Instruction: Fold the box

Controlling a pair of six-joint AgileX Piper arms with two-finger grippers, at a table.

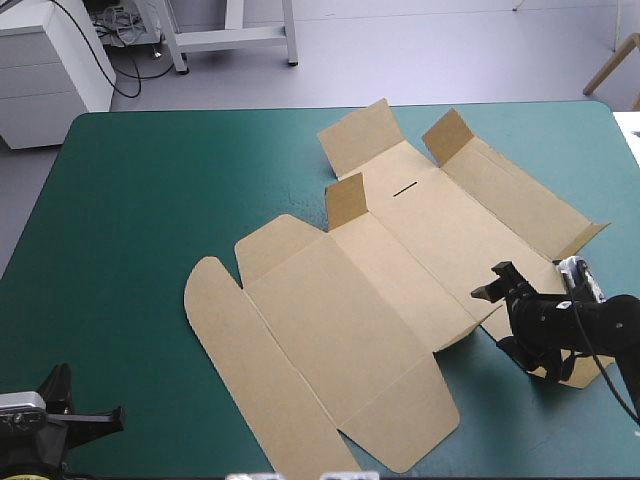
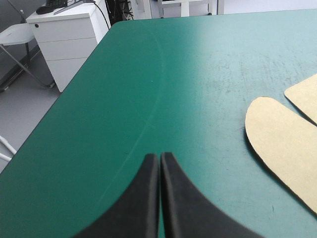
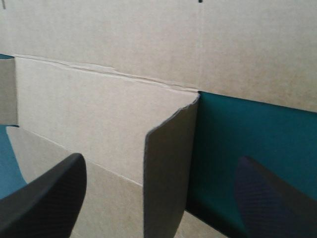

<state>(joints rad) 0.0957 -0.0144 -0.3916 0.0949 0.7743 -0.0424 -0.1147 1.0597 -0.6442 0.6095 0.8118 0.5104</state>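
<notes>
Box [image 1: 390, 300]: plain matte brown board, cut sheet lying mostly flat on teal-green bench [image 1: 150, 200], centre to right. Score lines divide panels. Long flap with rounded end at near-left side. Small flaps at far end stand up. Short dark slot in far panel. No print readable.

Right gripper [image 1: 497, 282] at box's right edge, jaws apart. Only right wrist view shows raised flap edge standing between them.

Left gripper [image 1: 112, 415] at bench's near-left corner, off box, jaws together, tips touching. Left wrist view shows only rounded flap and corner of another panel, off to one side.
</notes>
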